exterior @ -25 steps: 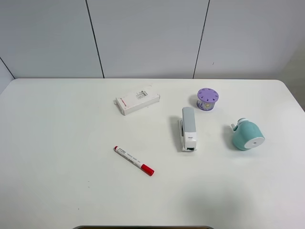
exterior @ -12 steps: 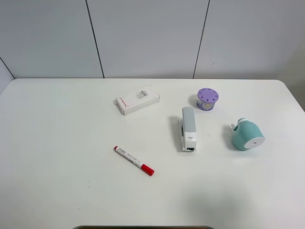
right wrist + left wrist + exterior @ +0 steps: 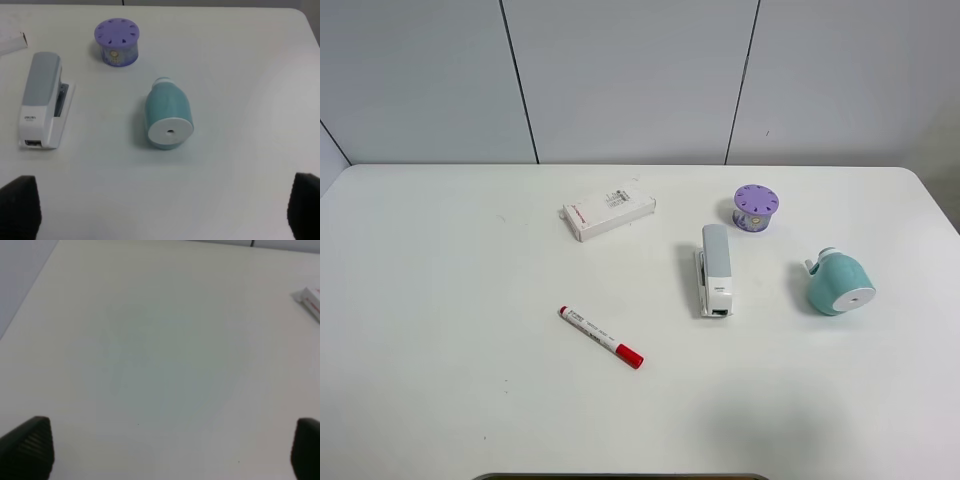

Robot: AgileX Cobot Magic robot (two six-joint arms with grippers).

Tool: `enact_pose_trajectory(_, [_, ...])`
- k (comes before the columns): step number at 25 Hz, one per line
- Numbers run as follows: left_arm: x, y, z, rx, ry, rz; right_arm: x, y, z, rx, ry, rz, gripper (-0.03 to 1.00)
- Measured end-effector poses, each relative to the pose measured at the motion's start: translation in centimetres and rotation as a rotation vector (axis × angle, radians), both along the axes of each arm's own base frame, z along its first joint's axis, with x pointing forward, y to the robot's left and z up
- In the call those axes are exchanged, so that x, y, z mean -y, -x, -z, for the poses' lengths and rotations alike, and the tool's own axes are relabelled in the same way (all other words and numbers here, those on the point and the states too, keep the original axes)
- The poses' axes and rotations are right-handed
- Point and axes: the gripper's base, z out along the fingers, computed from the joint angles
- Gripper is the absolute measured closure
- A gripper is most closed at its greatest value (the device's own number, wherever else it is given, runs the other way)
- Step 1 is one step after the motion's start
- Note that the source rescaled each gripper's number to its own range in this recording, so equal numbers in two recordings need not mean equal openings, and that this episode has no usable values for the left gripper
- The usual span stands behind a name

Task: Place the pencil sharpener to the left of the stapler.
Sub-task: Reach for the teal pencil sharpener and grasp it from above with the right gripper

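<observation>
The teal-mint pencil sharpener lies on its side on the white table, to the right of the grey-white stapler, a gap apart. In the right wrist view the sharpener shows its white round end face, with the stapler beside it. My right gripper is open; its dark fingertips stand wide apart, short of the sharpener, holding nothing. My left gripper is open over bare table. Neither gripper shows in the exterior view.
A purple round holed cylinder stands behind the stapler. A white box with red print lies at the back centre, its corner visible. A red-capped marker lies front left of the stapler.
</observation>
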Motion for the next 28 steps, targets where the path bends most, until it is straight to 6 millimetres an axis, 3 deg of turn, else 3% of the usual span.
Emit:
enact_pose_trajectory(5, [0.0, 0.0, 0.0, 0.000, 0.000, 0.000, 0.2, -0.3, -1.8, -0.015, -0.006, 0.030, -0.03])
enact_pose_trajectory(11, [0.0, 0.0, 0.0, 0.000, 0.000, 0.000, 0.2, -2.8, -3.2, -0.131, -0.018, 0.059, -0.03])
enact_pose_trajectory(21, [0.0, 0.0, 0.0, 0.000, 0.000, 0.000, 0.1, -9.2, -4.9, -0.366, 0.008, 0.079, -0.03])
enact_pose_trajectory(28, [0.0, 0.0, 0.0, 0.000, 0.000, 0.000, -0.1, -15.2, -6.0, -0.509, 0.027, 0.082, -0.03])
